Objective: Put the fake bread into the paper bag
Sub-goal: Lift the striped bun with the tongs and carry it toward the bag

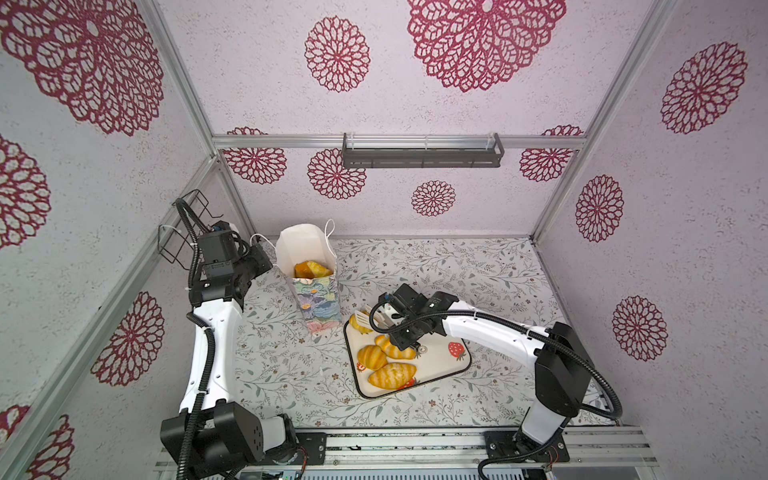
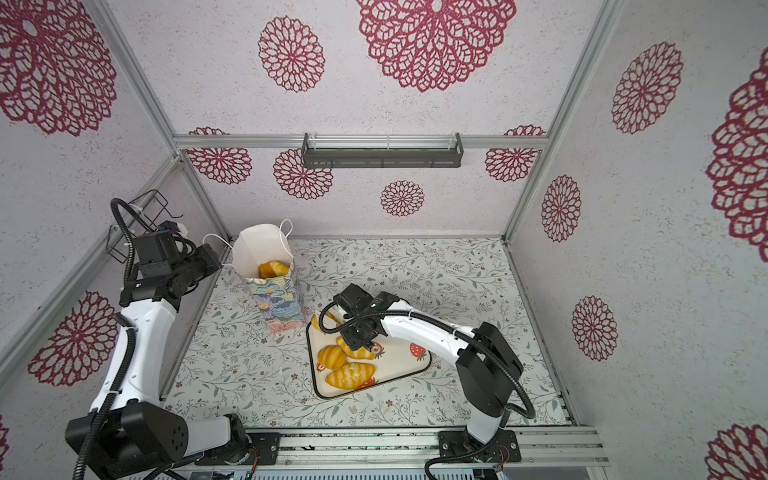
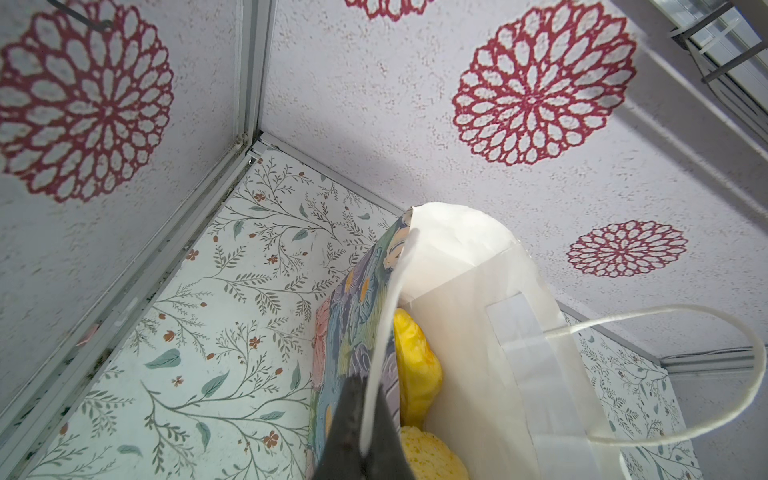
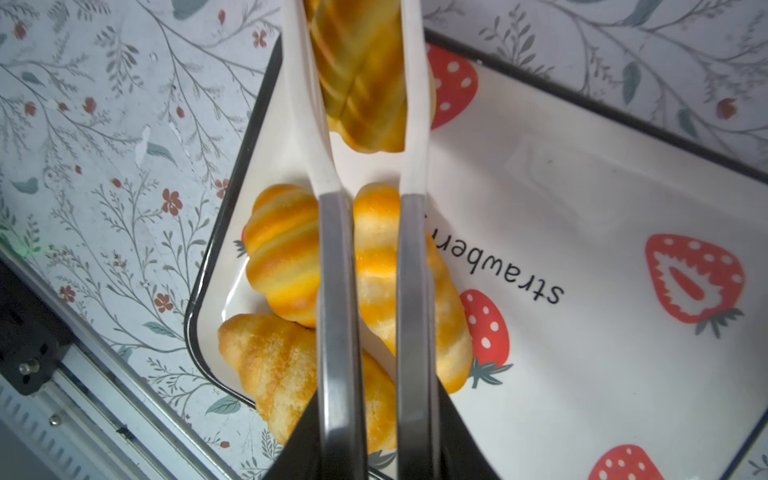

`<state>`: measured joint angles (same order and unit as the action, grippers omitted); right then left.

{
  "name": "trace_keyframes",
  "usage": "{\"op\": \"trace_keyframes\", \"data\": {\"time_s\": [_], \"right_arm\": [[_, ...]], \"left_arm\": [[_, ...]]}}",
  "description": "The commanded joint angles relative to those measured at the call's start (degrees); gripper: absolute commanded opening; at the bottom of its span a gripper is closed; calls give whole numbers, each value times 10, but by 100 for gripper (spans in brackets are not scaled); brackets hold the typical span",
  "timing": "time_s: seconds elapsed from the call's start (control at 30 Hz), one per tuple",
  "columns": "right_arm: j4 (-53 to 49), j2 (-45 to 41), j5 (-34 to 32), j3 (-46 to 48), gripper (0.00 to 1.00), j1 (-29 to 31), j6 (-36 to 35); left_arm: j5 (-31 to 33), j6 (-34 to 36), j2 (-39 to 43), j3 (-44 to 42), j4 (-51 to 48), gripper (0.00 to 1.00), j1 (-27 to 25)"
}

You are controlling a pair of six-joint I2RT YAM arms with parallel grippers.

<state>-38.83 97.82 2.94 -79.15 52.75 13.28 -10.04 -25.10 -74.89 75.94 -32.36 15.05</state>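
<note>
Judging by its gloss and puffy shape, the bread (image 1: 371,356) is probably light, soft foam with a slick skin. A hold across the thick middle should therefore be safer than one at a tapered tip, and too hard a squeeze might shoot it out. Three pieces lie together on the tray (image 1: 436,365) on the desk (image 1: 457,270). More bread sits inside the bag (image 1: 318,303), which stands upright just beyond the tray's far corner.

The right end effector (image 1: 370,319) is over that corner. Its long white blades (image 4: 305,124) are set narrow against both flanks of a striped loaf (image 4: 357,83), gripping it across its width. Whether the loaf is clear of the tray I cannot tell. The left end effector (image 1: 269,262) is fully closed on the bag's handle and holds the mouth open. The bag looks like thin paper, light and easy to tip or crease, so that hold matters.

The right wrist view shows both blades touching the loaf, a contact that the arm largely hides in both top views. The left wrist view shows the handle pinched between dark fingers (image 3: 353,415) and two yellow pieces inside the bag. Both top views show only one orange heap there, but they alone show the bag and tray together.
</note>
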Motion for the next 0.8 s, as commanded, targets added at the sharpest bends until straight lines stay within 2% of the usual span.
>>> {"op": "trace_keyframes", "data": {"time_s": [0.0,0.33,0.77], "right_arm": [[29,-47,-20,-6,33,-11,24],[22,-87,-20,-35,33,-19,39],[-3,-110,-29,-123,33,-19,36]], "left_arm": [[-2,-1,8,-6,8,0,7],[14,1,19,-9,9,0,9],[-3,-3,14,-9,12,0,9]]}}
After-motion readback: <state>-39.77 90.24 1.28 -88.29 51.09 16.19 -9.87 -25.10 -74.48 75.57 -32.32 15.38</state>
